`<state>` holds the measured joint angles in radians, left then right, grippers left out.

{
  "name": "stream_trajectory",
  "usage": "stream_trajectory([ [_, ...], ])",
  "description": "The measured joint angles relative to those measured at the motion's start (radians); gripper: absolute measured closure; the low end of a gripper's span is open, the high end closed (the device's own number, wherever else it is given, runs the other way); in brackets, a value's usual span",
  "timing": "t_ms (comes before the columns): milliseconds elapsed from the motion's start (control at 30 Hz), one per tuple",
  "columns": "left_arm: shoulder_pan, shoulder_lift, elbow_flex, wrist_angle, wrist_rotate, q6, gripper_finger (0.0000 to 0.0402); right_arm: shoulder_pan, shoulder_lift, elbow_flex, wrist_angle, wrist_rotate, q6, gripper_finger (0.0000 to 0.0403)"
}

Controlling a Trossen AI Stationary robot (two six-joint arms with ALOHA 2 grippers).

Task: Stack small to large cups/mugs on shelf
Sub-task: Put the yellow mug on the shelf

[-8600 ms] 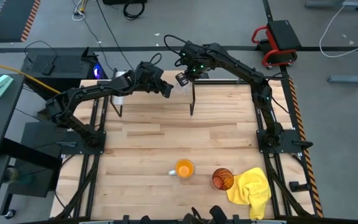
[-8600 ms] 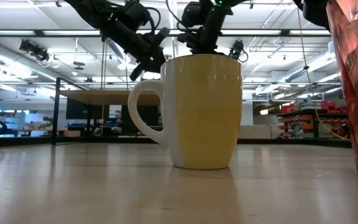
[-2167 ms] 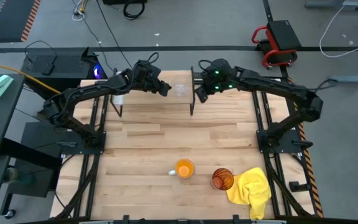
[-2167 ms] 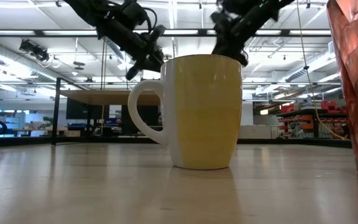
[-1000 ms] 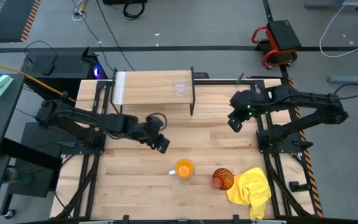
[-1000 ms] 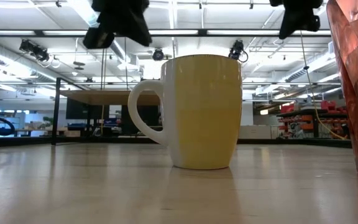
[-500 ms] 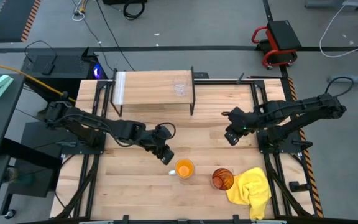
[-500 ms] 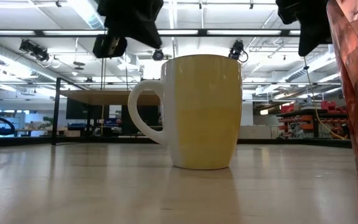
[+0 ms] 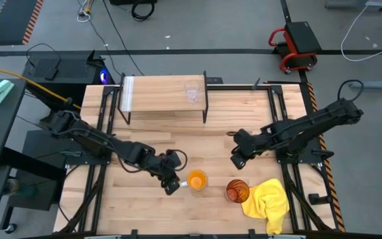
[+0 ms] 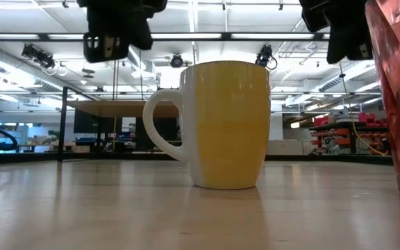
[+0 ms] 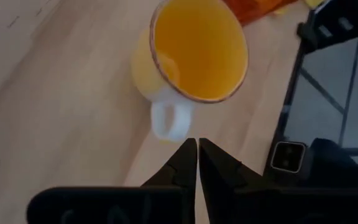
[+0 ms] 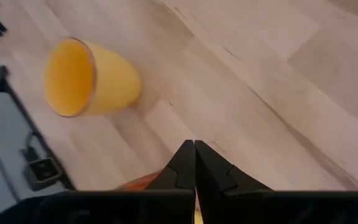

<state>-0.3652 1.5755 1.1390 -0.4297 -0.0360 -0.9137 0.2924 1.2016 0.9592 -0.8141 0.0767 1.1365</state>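
Observation:
The orange mug [image 9: 196, 180] with its pale handle [image 11: 169, 118] stands upright on the tabletop near the near edge, and it fills the low view [image 10: 224, 125]. The amber tumbler [image 9: 237, 191] stands just right of it. The small clear glass cup [image 9: 191, 94] stands on the light-wood shelf [image 9: 158, 93] by the far edge. My left gripper [image 9: 171, 184] is shut and hovers just left of the mug, close to the handle [image 11: 198, 146]. My right gripper [image 9: 236, 159] is shut and hangs on the far side of the tumbler [image 12: 194, 149].
A crumpled yellow cloth [image 9: 268, 202] lies against the tumbler's right side at the near right corner. The shelf's thin black legs [image 9: 205, 113] stand on the far part of the table. Bare planks [image 9: 178, 136] lie between the shelf and the mug.
Both arms have swung from the shelf toward the near edge. My left gripper came down beside the mug's handle. My right gripper moved toward the near edge and a little right, toward the tumbler. The mug, tumbler and glass cup have stayed put.

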Motion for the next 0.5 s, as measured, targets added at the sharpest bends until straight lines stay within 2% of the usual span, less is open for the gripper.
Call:
stream_trajectory([
  [300,0.047,0.049,0.000,0.138,-0.013,-0.076,0.0375,-0.001,0.095,0.000,0.010,-0.017,-0.120,0.0397],
  [500,0.104,0.051,0.001,0.133,-0.018,-0.097,0.0381,-0.001,0.102,0.000,0.013,0.013,-0.165,0.0390],
])
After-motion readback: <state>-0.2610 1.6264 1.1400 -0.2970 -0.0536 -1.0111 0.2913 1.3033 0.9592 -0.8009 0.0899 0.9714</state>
